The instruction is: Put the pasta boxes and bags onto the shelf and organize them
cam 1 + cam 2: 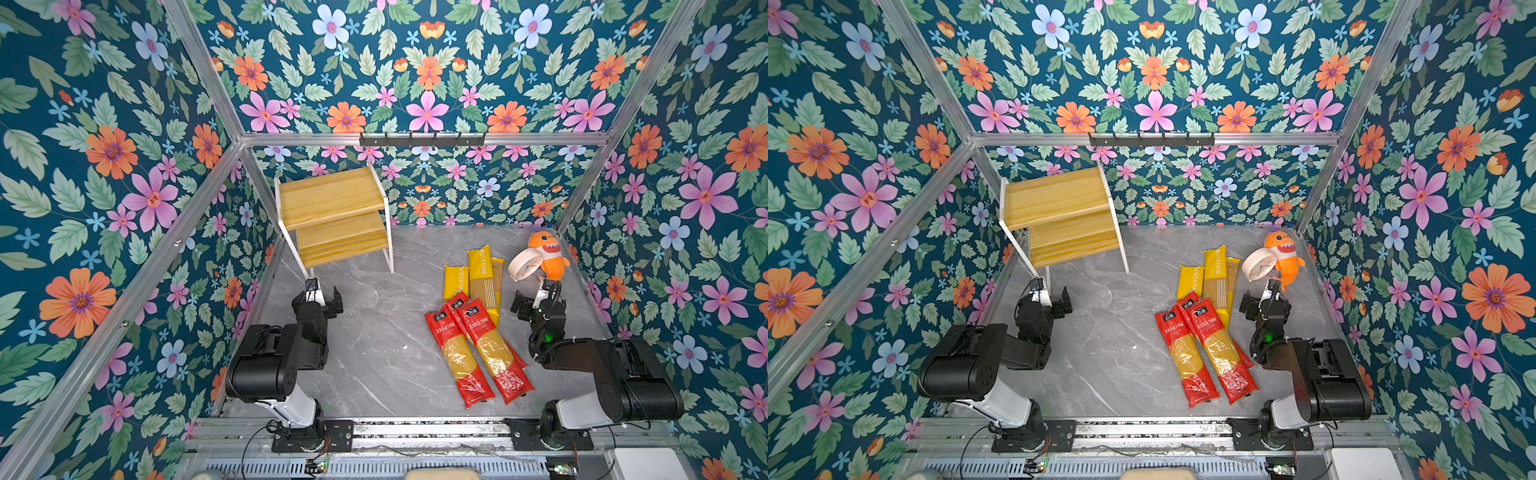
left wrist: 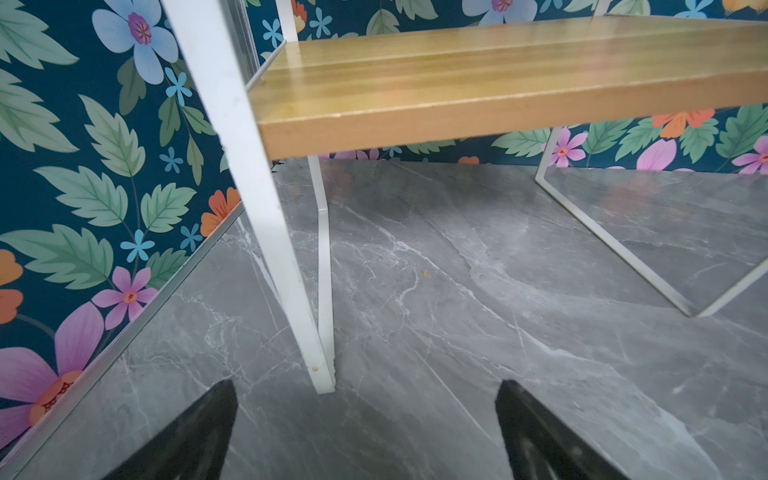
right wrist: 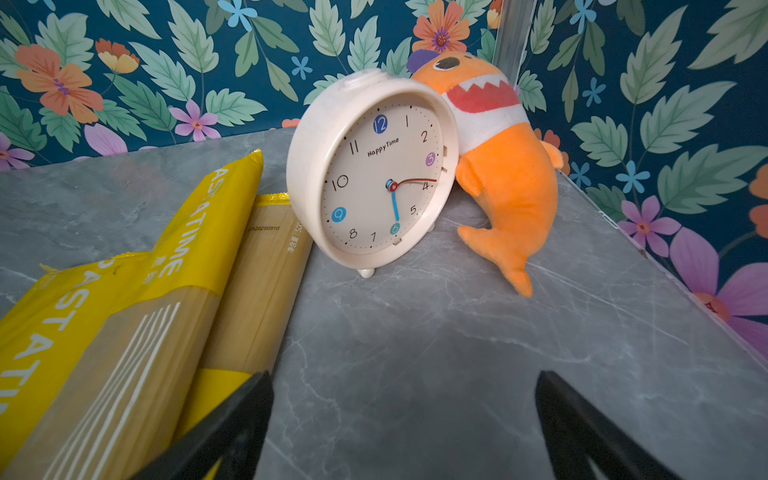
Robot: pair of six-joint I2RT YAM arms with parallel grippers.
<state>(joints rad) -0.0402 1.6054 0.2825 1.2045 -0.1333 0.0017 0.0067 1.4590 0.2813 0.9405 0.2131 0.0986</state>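
Three red pasta bags with clear windows lie side by side on the grey floor, right of centre. Three yellow pasta packs lie just behind them, partly under the red ends. The shelf, two wooden boards on a white frame, stands bare at the back left. My left gripper is open just in front of the shelf's front left leg. My right gripper is open and holds nothing, right of the yellow packs.
A cream alarm clock leans against an orange plush shark in the back right corner, just beyond my right gripper. A black hook rail hangs on the back wall. Floral walls close in three sides.
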